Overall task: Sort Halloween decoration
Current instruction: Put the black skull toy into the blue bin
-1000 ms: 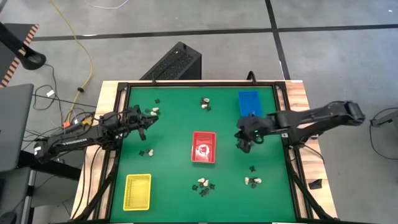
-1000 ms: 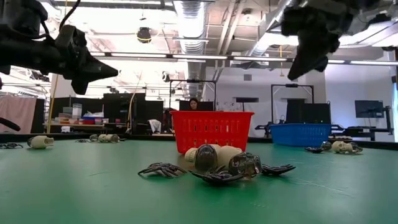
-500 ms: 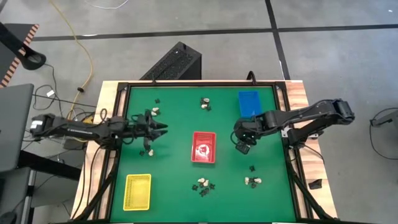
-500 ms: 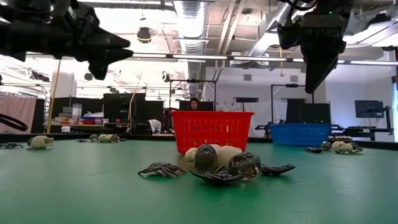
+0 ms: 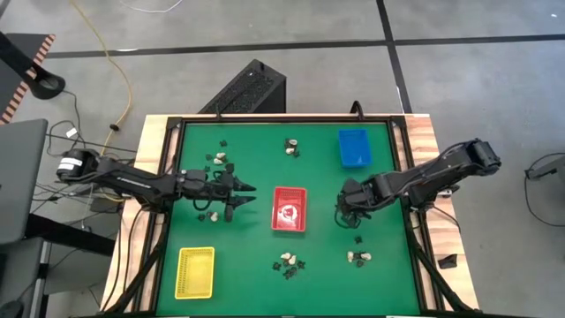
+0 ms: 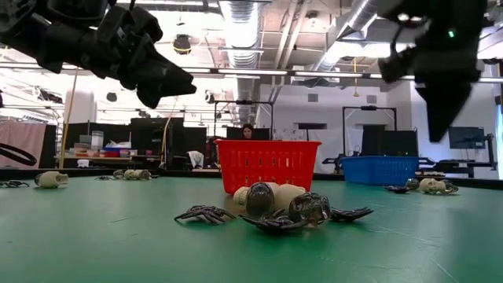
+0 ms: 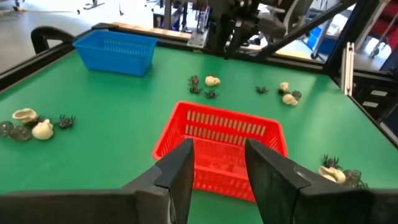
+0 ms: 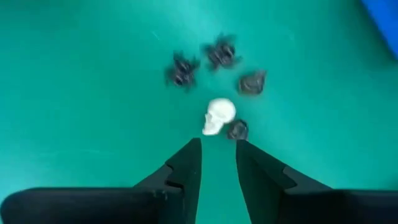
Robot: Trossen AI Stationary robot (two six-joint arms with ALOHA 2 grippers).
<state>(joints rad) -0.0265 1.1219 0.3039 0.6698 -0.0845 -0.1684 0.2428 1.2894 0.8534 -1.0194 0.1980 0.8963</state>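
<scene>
Three trays (image 5: 290,210), two open claws (image 5: 245,194)

The tabletop (image 5: 247,256) wears a matt green cloth-like covering, bordered by pale bare wood at its sides. The red basket (image 5: 289,209), blue basket (image 5: 353,147) and yellow basket (image 5: 195,271) look like moulded plastic with slotted walls. The cream skull (image 8: 219,116) appears smooth and matt, and each pincer shows matt black fingers (image 7: 180,171).
</scene>
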